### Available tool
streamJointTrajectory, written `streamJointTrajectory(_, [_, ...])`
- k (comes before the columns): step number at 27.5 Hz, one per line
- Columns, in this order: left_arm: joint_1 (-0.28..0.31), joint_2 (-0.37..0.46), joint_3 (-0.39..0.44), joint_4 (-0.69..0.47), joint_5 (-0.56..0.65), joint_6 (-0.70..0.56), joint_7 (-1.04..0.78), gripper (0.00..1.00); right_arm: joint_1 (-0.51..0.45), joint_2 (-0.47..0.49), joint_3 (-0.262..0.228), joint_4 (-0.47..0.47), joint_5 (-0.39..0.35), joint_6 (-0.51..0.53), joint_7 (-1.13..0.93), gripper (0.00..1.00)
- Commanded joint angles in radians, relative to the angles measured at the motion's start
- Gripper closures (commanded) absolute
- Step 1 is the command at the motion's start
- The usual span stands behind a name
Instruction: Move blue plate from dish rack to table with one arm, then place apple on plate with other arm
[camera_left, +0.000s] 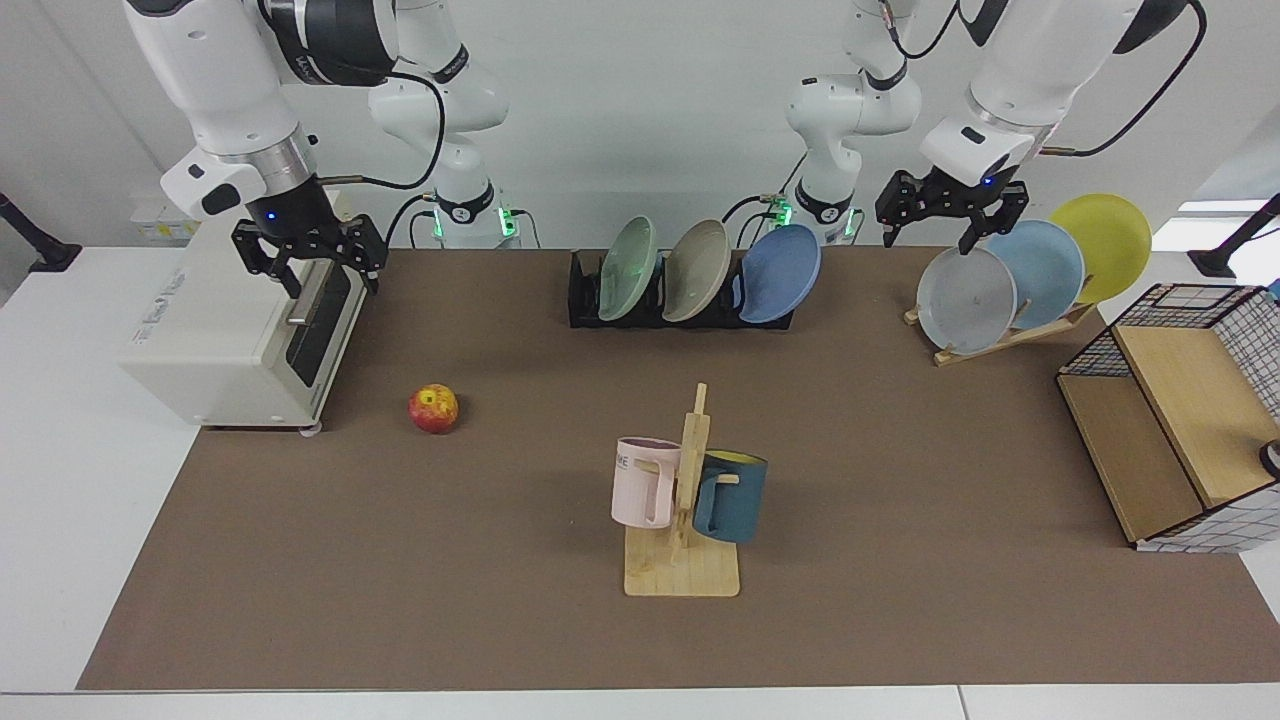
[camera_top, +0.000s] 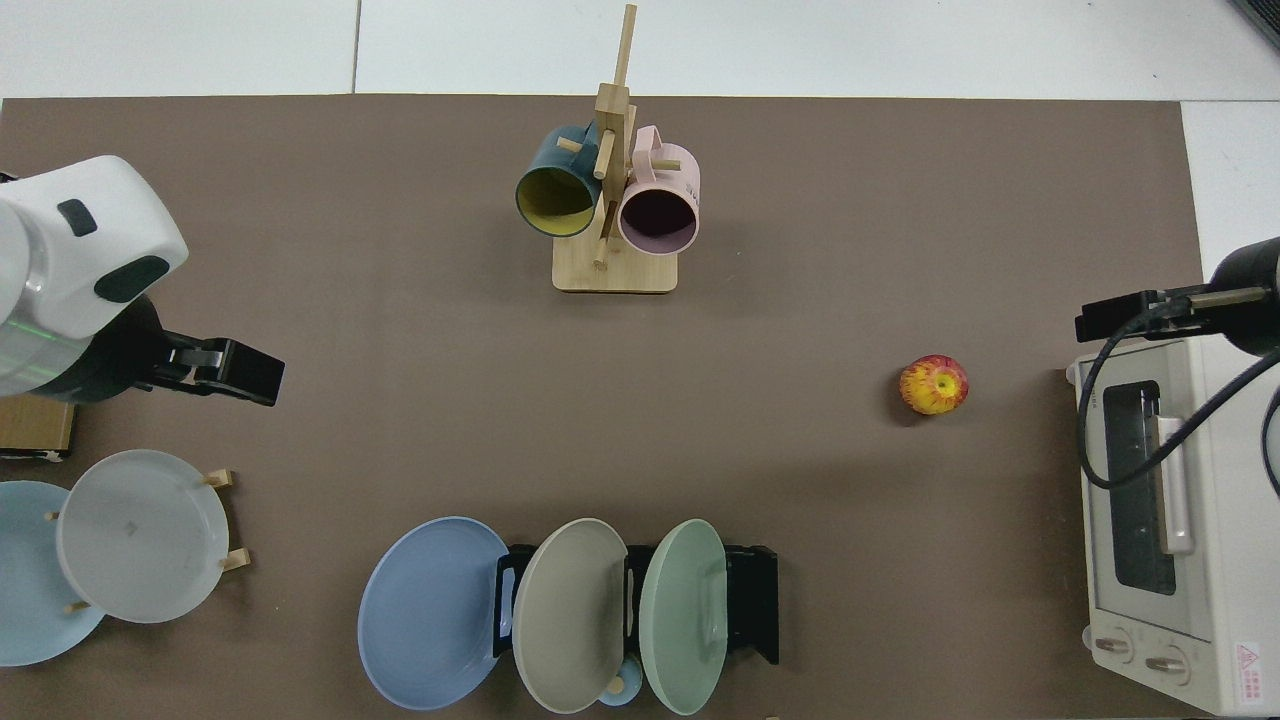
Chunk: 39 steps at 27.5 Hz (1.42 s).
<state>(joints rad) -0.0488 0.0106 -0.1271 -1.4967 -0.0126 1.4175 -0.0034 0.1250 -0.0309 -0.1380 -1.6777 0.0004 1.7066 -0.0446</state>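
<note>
Blue plate (camera_left: 780, 273) leans in dish rack (camera_left: 585, 295); both grippers' fingers spread, empty

Round periwinkle-blue plate (camera_left: 779, 272) leans in the low black slotted dish rack (camera_left: 680, 300); small red-yellow apple (camera_left: 433, 408) sits near-left on the brown matte table (camera_left: 900, 480). Both grippers hover open: right gripper (camera_left: 322, 262), left gripper (camera_left: 930, 232).

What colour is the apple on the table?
The apple is red with yellow patches, seen best in the top view.
</note>
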Motion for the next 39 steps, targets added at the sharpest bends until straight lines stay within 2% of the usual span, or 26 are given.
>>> streamJointTrajectory(1, [-0.019, -0.026, 0.017, -0.03, 0.011, 0.006, 0.006, 0.0, -0.004, -0.001, 0.0, 0.001, 0.018, -0.019, -0.032, 0.01])
streamJointTrajectory(10, [-0.017, -0.031, 0.015, -0.036, 0.01, 0.009, 0.0, 0.0, -0.004, -0.003, 0.0, 0.0, 0.018, -0.024, -0.032, 0.01])
streamJointTrajectory(20, [-0.019, -0.031, 0.014, -0.033, 0.008, 0.012, -0.003, 0.0, 0.005, -0.011, 0.004, -0.048, 0.02, -0.007, -0.024, 0.01])
streamJointTrajectory(25, [-0.019, -0.031, 0.015, -0.034, 0.003, 0.012, -0.003, 0.0, 0.019, -0.011, 0.004, -0.115, 0.02, 0.068, -0.027, 0.01])
streamJointTrajectory(32, [-0.017, -0.037, 0.014, -0.049, 0.003, 0.011, -0.003, 0.0, 0.022, 0.011, 0.004, -0.181, 0.015, 0.116, -0.027, 0.01])
streamJointTrajectory(39, [-0.019, -0.113, 0.014, -0.163, -0.026, 0.029, -0.004, 0.0, 0.039, 0.035, 0.004, -0.257, 0.009, 0.205, -0.026, 0.01])
